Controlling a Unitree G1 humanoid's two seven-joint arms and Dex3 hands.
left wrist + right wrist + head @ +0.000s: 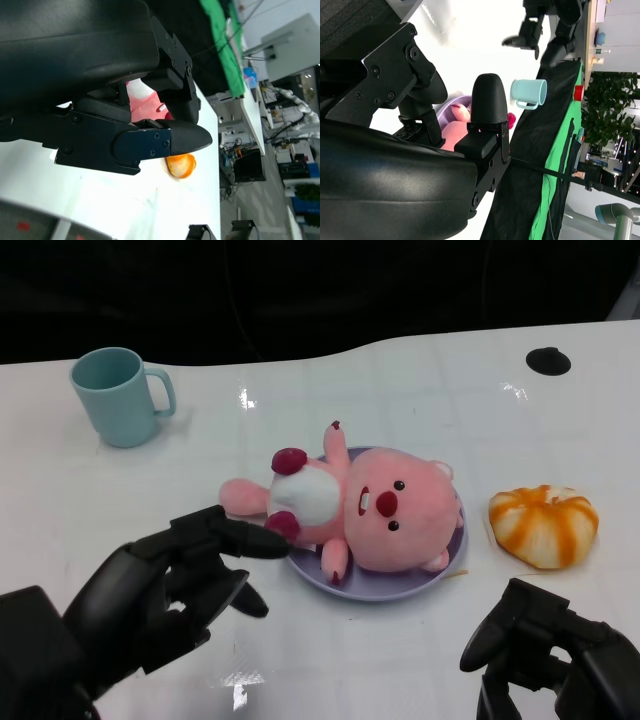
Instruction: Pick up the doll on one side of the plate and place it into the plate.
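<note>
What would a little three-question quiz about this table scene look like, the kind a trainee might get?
1. True or false: the doll lies on the plate.
2. Which thing stands nearest the table's far left corner? A) the mug B) the orange-striped bun C) the plate
3. Fill in: the left hand holds ____.

Key
1. True. Its head and body are on the plate, with its legs and feet sticking out over the rim toward the left hand.
2. A. The bun sits to the right of the plate, near the right hand.
3. Nothing. Its fingers are spread, their tips close to the doll's foot.
</note>
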